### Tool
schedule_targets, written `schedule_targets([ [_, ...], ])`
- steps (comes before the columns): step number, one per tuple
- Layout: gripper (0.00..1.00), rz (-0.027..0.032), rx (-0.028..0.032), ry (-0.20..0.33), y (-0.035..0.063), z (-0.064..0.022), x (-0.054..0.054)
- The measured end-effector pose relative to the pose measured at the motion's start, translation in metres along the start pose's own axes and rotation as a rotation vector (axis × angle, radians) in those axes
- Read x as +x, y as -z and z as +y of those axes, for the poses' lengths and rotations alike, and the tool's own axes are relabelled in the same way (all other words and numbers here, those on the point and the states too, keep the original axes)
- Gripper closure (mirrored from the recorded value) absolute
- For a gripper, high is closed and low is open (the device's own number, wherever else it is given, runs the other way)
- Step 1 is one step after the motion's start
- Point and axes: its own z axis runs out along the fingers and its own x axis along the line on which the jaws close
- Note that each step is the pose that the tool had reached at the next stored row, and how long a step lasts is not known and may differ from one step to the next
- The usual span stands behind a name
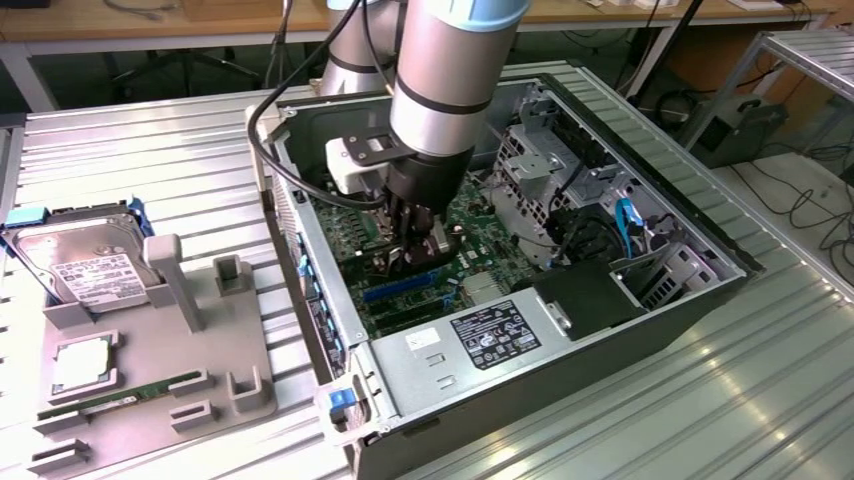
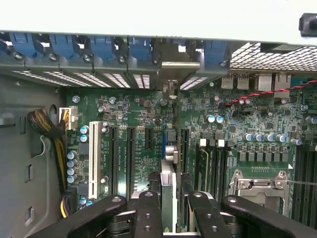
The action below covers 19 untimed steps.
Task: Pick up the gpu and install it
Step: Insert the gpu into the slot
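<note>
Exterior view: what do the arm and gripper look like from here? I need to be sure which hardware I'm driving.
The arm is a thick silver-grey tube with a black ring and a light blue cap at its upper joint. A white block sits at the wrist. Black cables loop down beside it. The gripper is black, with dark fingers dotted with small holes.

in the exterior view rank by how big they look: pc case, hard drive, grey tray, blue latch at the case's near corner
1. pc case
2. grey tray
3. hard drive
4. blue latch
</note>
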Motion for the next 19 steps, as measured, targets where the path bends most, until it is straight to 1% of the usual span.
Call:
schedule_targets([
  [19,0.74,0.0005,0.0,0.0,-0.0012,0.0,0.0],
])
